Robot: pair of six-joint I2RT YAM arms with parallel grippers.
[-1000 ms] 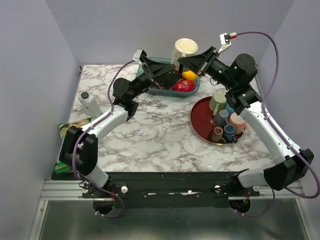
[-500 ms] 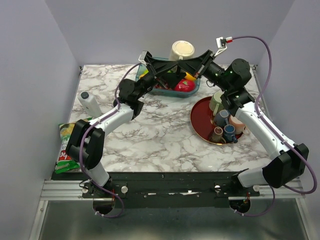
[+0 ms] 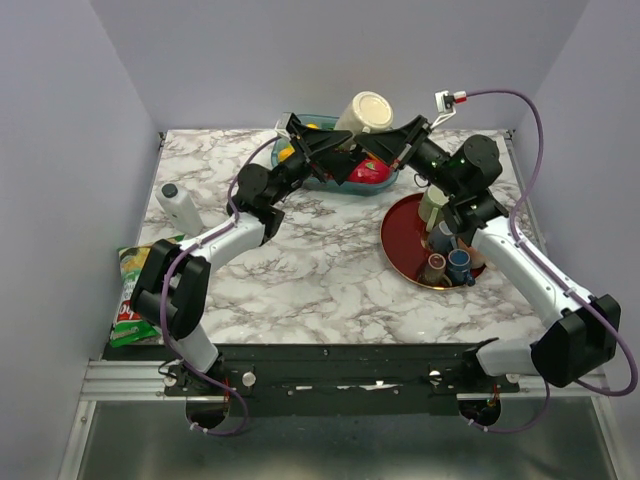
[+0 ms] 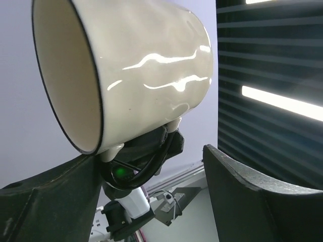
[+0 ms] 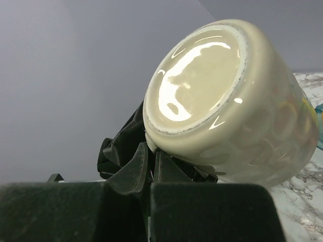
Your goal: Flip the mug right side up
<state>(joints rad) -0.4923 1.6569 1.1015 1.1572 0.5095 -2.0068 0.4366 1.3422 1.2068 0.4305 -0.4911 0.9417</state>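
The glossy cream ceramic mug (image 3: pixel 366 110) hangs in the air over the middle of the table's far edge, tipped well over. Its flat base faces up and toward the right arm, and its mouth faces the left arm. The right hand (image 5: pixel 151 162) is clenched on the mug from beneath, its fingers almost together under the body, seemingly on the handle, though the handle itself is mostly hidden. The left hand (image 4: pixel 151 157) is spread wide, with the mug's rim just above one of its fingers (image 4: pixel 55 201); whether they touch cannot be told. Below lies the white marble-patterned table (image 3: pixel 300 270), enclosed by plain lavender walls. A teal basket (image 3: pixel 335 187) of red and yellow items sits at the far edge, and a dark red round tray (image 3: pixel 400 250) of small cups sits near the right edge. A white bottle (image 3: pixel 180 208) stands by the left edge, and a green snack bag (image 3: pixel 128 290) lies beyond it toward the near left corner. A second ago the mug stood inverted with its base straight up and the left hand was apart from it; since then the mug has tilted over and the left hand has closed in.
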